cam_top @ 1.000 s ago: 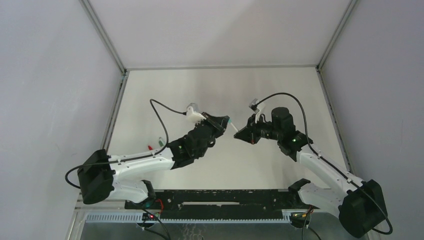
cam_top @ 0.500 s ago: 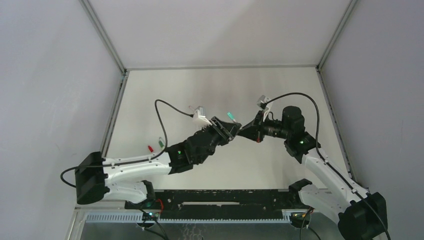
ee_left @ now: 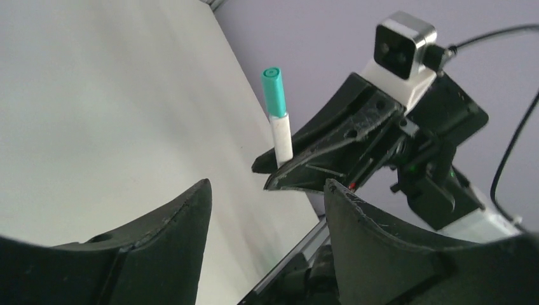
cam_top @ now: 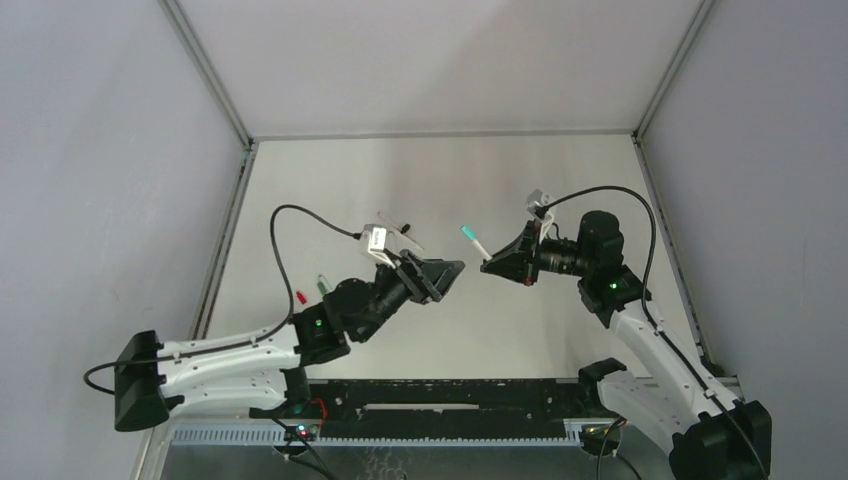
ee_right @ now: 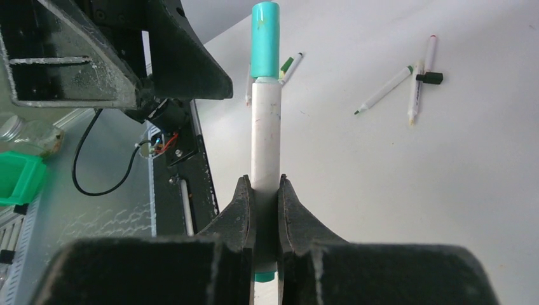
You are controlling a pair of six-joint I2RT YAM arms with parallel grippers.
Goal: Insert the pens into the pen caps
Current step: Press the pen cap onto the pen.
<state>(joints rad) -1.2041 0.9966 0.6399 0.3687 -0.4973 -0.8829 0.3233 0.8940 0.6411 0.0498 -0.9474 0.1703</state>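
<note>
A white pen (ee_right: 266, 127) wearing a teal pen cap (ee_right: 264, 38) sticks out of my right gripper (ee_right: 264, 181), which is shut on the barrel. The top view shows the same capped pen (cam_top: 474, 243) held above the table's middle by the right gripper (cam_top: 489, 264). My left gripper (cam_top: 445, 278) hangs just left of it, open, touching nothing. In the left wrist view the left gripper (ee_left: 267, 184) has nothing between its fingers, and the teal cap (ee_left: 274, 92) stands beyond them, clear of both.
Several loose pens (ee_right: 384, 89) and a black cap (ee_right: 432, 77) lie on the table behind the left arm. A red cap (cam_top: 301, 297) and a green-tipped piece (cam_top: 322, 283) lie near the left edge. A black rail (cam_top: 440, 395) runs along the near edge.
My left gripper opened, let go of the teal cap and drew back. My right gripper moved up with the pen, which keeps the cap on.
</note>
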